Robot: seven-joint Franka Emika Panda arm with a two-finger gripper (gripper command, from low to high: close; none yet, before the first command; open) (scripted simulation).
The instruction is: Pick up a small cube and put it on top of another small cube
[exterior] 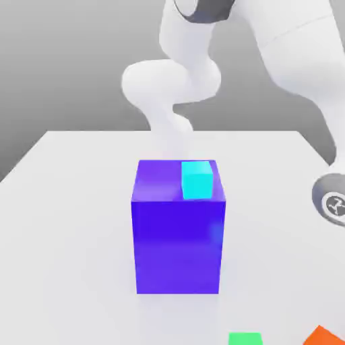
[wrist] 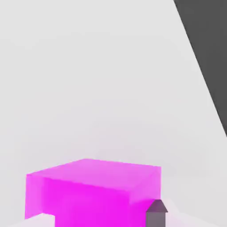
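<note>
Exterior view: the white tabletop (exterior: 74,202) is lying wide and flat, and it is the biggest thing here. The white robot arm (exterior: 176,81) is bending down behind the big blue-violet block (exterior: 178,232), and another part of the arm is reaching down past the block on the exterior view's right. The big blue-violet block is sitting on the tabletop, near the middle. A small cyan cube (exterior: 197,179) is resting on top of the block, toward the exterior view's right side of the block's top. A small green cube (exterior: 244,338) is sitting on the tabletop in front of the block, a bit to the exterior view's right. A small orange cube (exterior: 325,335) is sitting further to the exterior view's right of the block, next to the green one but apart from it.

In the hand view, the small magenta cube (wrist: 93,190) is sitting right up close to the camera, on the pale tabletop (wrist: 97,80). A dark fingertip (wrist: 155,213) of the tool is showing right beside the cube's corner. The tool's fingers are apart. It is not clear whether the tool is squeezing the magenta cube or only standing next to it.
</note>
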